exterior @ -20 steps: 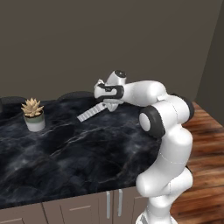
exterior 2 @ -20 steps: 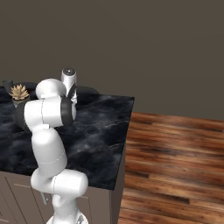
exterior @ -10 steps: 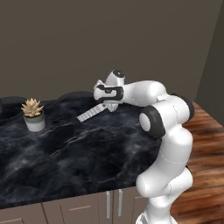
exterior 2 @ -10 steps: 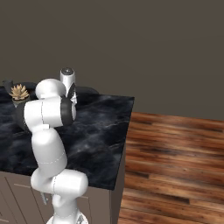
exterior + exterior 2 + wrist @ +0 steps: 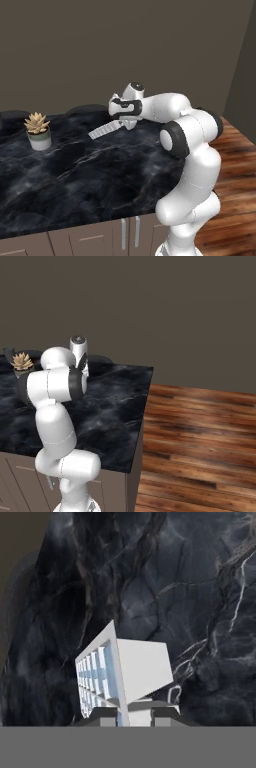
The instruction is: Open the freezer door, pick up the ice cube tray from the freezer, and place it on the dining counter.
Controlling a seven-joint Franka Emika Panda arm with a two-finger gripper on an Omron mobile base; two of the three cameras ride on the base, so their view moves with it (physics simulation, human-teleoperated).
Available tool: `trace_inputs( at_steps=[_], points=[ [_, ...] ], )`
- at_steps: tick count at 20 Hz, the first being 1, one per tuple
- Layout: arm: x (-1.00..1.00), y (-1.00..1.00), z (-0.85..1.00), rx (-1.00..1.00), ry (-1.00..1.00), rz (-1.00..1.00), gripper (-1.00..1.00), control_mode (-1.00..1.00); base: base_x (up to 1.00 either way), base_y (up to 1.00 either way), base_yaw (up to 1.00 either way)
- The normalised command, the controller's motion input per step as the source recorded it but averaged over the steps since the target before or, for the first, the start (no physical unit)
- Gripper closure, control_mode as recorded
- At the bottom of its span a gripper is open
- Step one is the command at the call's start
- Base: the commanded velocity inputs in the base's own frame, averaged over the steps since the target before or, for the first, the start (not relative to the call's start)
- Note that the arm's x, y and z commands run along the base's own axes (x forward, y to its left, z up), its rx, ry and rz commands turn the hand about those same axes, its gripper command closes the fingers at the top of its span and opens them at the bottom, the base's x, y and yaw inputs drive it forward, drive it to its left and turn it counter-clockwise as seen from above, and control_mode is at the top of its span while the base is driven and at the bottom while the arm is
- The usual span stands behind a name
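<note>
Barely shifted arm, fingers (image 5: 134,716) clamped on ice cube tray (image 5: 105,130), tilted above dining counter (image 5: 90,175), open slab around.

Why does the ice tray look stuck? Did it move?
No. The ice tray, in the gripper, sits at the same spot relative to the plant.

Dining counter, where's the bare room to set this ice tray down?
The dining counter is bare from the potted succulent across to its right edge, and forward to the front edge above the cabinet doors. The ice cube tray, pinched in the fingers, hangs over that stretch. Only the succulent's far-left corner is occupied.
</note>
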Motion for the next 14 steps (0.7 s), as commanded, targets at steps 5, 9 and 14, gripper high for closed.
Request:
trace_inputs(
  at_steps=[5, 9, 14],
  points=[
    [-0.1, 0.0, -0.49, 0.0, 0.0, 0.0, 1.0, -1.0, 0.0, 0.0, 0.0],
    [-0.11, 0.0, -0.48, 0.0, 0.0, 0.0, 1.0, -1.0, 0.0, 0.0, 0.0],
    [-0.01, 0.0, -0.33, 0.0, 0.0, 0.0, 1.0, -1.0, 0.0, 0.0, 0.0]
  ],
)
